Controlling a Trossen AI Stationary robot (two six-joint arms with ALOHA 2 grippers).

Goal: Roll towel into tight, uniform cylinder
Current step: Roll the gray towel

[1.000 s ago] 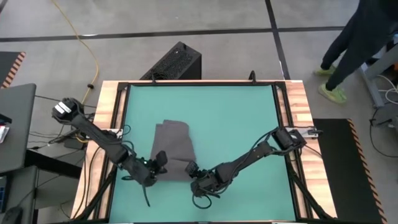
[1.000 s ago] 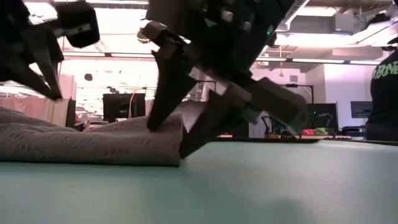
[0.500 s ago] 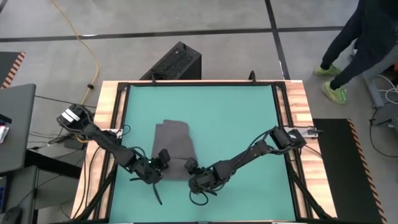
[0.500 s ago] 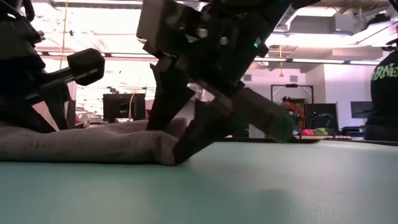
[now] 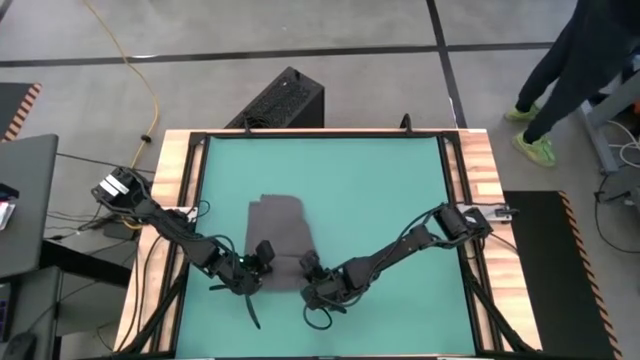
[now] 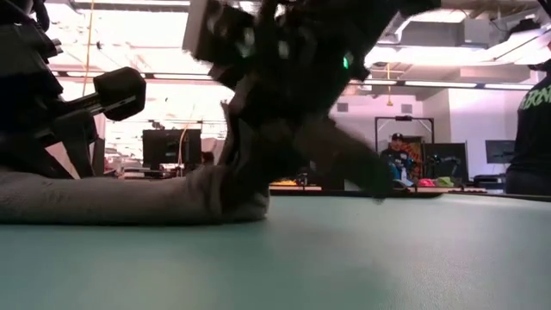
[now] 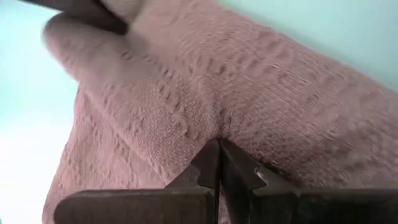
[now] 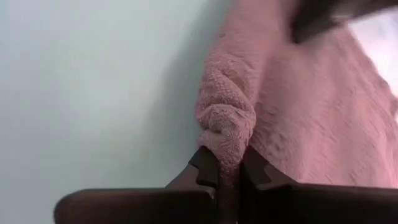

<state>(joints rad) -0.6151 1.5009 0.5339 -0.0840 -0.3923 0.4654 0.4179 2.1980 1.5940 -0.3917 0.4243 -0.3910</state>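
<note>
A: Towel pos?
B: Dark grey soft cloth towel, folded oblong, flat on teal mat, left of centre. Long axis runs near edge to far edge of table; far end slightly narrower.

A: Grippers?
B: Both at its near edge. Right gripper on near-right corner, fingers pinched onto a bunched fold of cloth – wrist view shows the edge rolled up betw. them. Left gripper on near-left part, fingers pressed tight together, tips dug into the weave; cloth puckers around them.

A: Hidden bits?
B: Only the near edge's two ends covered by both arms from above. Low view: right arm blurred, blocks the corner; towel reads as a low rounded ridge, left end cut off by frame. No tag visible.

A: Texture?
B: Ribbed, nubbly weave, limp, thick. Mat smooth, matte. Wooden table border w/ black frame.

A: Beyond?
B: Black slotted box on floor past far edge; person's legs far right, body cut off.
</note>
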